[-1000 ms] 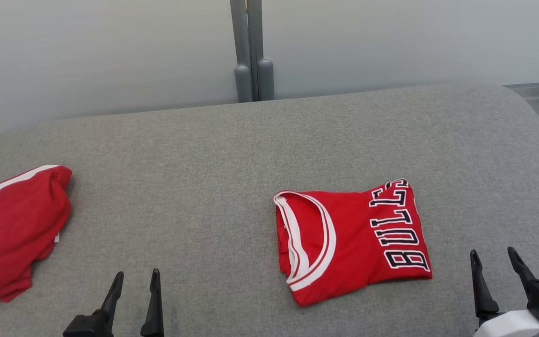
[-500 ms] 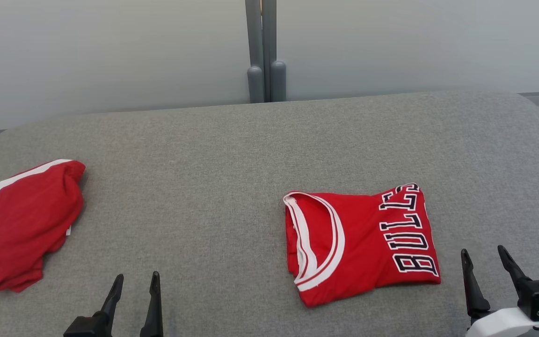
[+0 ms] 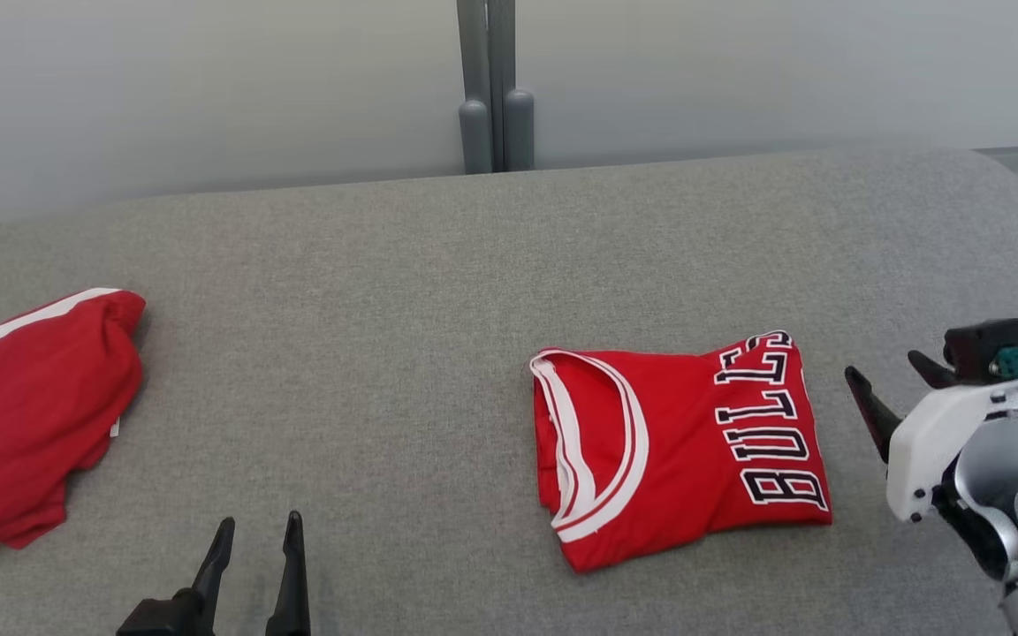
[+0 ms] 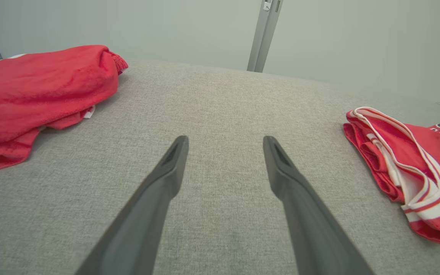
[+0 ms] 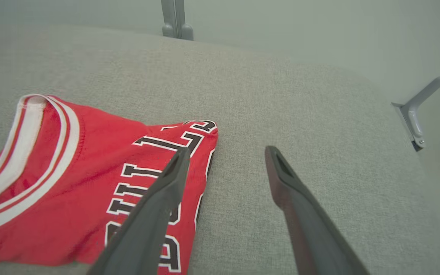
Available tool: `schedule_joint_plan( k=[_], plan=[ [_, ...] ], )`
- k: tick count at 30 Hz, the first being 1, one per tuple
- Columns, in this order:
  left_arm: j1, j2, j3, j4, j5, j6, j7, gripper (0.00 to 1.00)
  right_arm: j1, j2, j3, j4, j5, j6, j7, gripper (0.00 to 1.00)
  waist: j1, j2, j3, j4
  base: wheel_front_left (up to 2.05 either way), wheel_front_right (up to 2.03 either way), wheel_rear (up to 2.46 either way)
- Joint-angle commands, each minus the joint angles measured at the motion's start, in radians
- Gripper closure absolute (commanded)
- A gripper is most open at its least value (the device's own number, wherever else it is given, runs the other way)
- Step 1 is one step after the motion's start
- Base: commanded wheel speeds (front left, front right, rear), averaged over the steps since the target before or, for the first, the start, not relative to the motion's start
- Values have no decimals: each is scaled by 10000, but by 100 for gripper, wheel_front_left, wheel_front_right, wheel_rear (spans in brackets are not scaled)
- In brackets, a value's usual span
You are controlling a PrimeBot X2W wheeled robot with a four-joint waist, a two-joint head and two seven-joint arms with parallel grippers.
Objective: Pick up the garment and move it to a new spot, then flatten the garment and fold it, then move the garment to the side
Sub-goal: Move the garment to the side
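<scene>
A red jersey (image 3: 668,442) with white trim and black "BULLS" lettering lies folded flat on the grey padded table (image 3: 385,291), right of centre. A second red garment (image 3: 32,397) with a white band lies crumpled at the table's left edge. My right gripper (image 3: 882,367) hovers open just past the jersey's right edge; in the right wrist view its left finger overlaps the jersey's (image 5: 71,172) lettered edge. My left gripper (image 3: 260,521) stands open and empty at the near edge, between the two garments. The left wrist view has the jersey (image 4: 414,168) at right and the crumpled garment (image 4: 33,88) at left.
A grey post (image 3: 490,88) stands behind the table's far edge against a pale wall. A metal bracket (image 5: 414,114) shows off the table's right side. Bare grey padding stretches between the two garments and behind them.
My right arm has risen and moved forward, bringing its open gripper up beside the jersey's right edge. The head camera shifted slightly. The left gripper and both garments have stayed put.
</scene>
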Motion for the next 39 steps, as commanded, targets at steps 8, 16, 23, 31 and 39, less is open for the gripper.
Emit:
schedule_joint_plan(
  k=[8,16,23,31,39],
  plan=[
    [-596,12,-232,73,-56,3,-30,0,-1044,-35,264,1466,1288,-16,2384,0,0,0,771,293,0,0,0],
    [-773,12,-197,105,-23,-13,-30,0,-1650,595,272,3201,1960,-16,1936,0,0,0,958,509,0,0,0],
    [-760,12,-291,74,-110,-17,-30,0,-2062,929,212,4208,2348,-13,1784,38,0,0,1039,488,0,0,0],
    [-720,8,-235,-74,-190,72,-28,0,-2592,1077,840,4270,3278,-9,1216,100,0,0,1116,-73,0,0,0],
    [-936,11,-58,-356,29,66,-30,0,-3176,695,1497,4107,3619,-19,613,100,0,0,1636,-1746,0,0,0]
  ],
)
